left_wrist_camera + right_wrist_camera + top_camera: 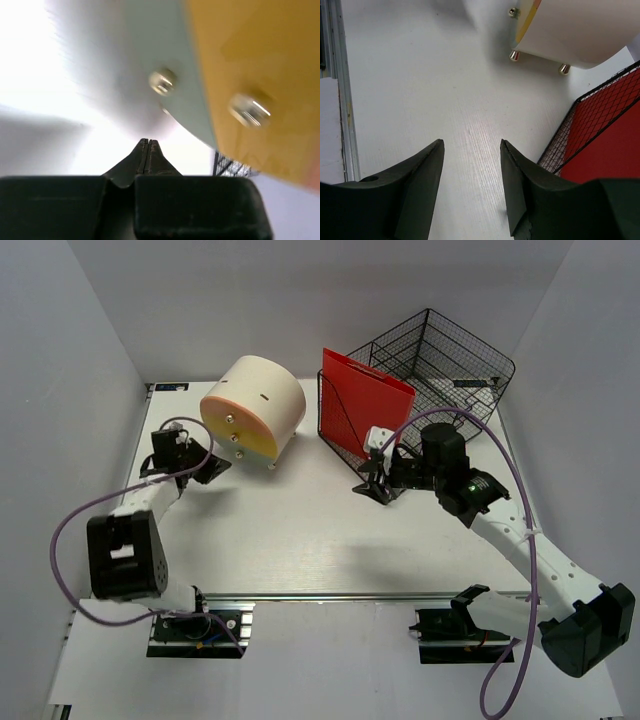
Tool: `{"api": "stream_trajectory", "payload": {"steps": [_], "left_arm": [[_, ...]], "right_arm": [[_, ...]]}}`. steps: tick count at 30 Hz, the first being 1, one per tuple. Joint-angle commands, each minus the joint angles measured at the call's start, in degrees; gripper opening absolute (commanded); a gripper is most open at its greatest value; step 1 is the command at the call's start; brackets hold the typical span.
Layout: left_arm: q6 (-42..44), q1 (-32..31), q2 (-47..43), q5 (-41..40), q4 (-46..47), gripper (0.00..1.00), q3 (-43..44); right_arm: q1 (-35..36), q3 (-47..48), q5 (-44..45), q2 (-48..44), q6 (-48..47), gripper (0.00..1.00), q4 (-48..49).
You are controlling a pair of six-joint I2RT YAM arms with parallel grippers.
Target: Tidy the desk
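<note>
Desk [300, 535] is under both arms, its rail at the 6 o'clock edge in the top view. All clutter sits in the far half, from 11 to 1 o'clock.

Left gripper [148, 145]: jaws pressed together, nothing between them. Right gripper [472, 150]: jaws wide apart, nothing in them, bare desk below.

Key relation, judged from the top view: the drum [255, 405] lies on its side, axis running roughly 8 to 2 o'clock, with the studded face toward 8. It's at about 1 o'clock from the left gripper, just beside it. The left wrist view shows that face filling the upper right of the frame close ahead, but contact can't be confirmed. From the right gripper the drum is at about 10 o'clock, well apart.

So the left arm is nearer the drum. With its jaws closed it could nudge the drum but not grasp it.

The right gripper's nearest thing is the folder [362, 400], standing in the rack [333, 440] at about 12 o'clock, just beside. The rest of the rack is behind the folder at 1 o'clock.
</note>
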Motion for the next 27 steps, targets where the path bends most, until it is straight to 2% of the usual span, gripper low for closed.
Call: {"api": "stream_trajectory", "payload": {"steps": [1, 2, 3, 4, 6, 7, 11, 12, 13, 15, 18, 22, 27], "left_arm": [[8.2, 0.4, -10.4, 0.0, -5.0, 0.08, -1.7], [11.1, 0.4, -12.5, 1.3, -4.9, 0.15, -2.2], [12.9, 0.4, -17.5, 2.8, -4.7, 0.42, -2.8], [14.2, 0.4, -20.2, 4.9, -4.7, 0.54, -3.3], [17.6, 0.4, -25.5, 6.0, -5.4, 0.72, -4.5], [18.5, 0.4, -30.2, 7.4, -5.6, 0.78, -4.6], [24.0, 0.4, -38.7, 11.3, -8.8, 0.86, -3.9], [24.1, 0.4, -40.3, 12.2, -8.6, 0.94, -4.2], [23.8, 0.4, -42.8, 15.5, -8.0, 0.98, -4.9], [22.9, -0.3, -44.6, 19.3, -5.5, 0.98, -6.5], [22.8, -0.9, -47.2, 22.7, -5.5, 0.98, -6.6], [25.4, -0.9, -48.9, 23.0, -9.6, 0.98, -4.7], [22.3, -0.9, -50.3, 23.6, -7.1, 0.98, -7.0]], "right_arm": [[-0.7, 0.0, -2.7, -1.0, -2.0, 0.54, -0.4], [-1.1, 0.2, -2.9, -1.0, -2.2, 0.54, -0.7], [-1.1, 0.7, -2.9, -0.8, -2.1, 0.55, -1.0], [-1.4, 0.9, -2.2, -0.9, -1.9, 0.57, -0.7], [-2.2, 1.4, -0.7, -0.8, 0.7, 0.60, 0.4], [-2.1, 2.7, 2.4, -0.6, 2.3, 0.71, 0.6], [-1.8, 6.1, 7.6, -0.7, 9.4, 0.76, -1.6], [-1.7, 6.2, 8.4, -1.2, 12.8, 0.89, -1.7], [-1.8, 5.3, 12.4, -3.0, 15.8, 0.89, -0.5], [-1.8, 3.7, 19.0, -5.3, 20.4, 0.89, 1.6], [-1.9, 3.2, 24.9, -7.9, 19.6, 0.89, -0.3], [-2.0, 0.4, 28.1, -11.8, 16.0, 0.89, -1.9], [-2.7, -2.5, 32.2, -16.7, 17.2, 0.89, -1.1]]}}
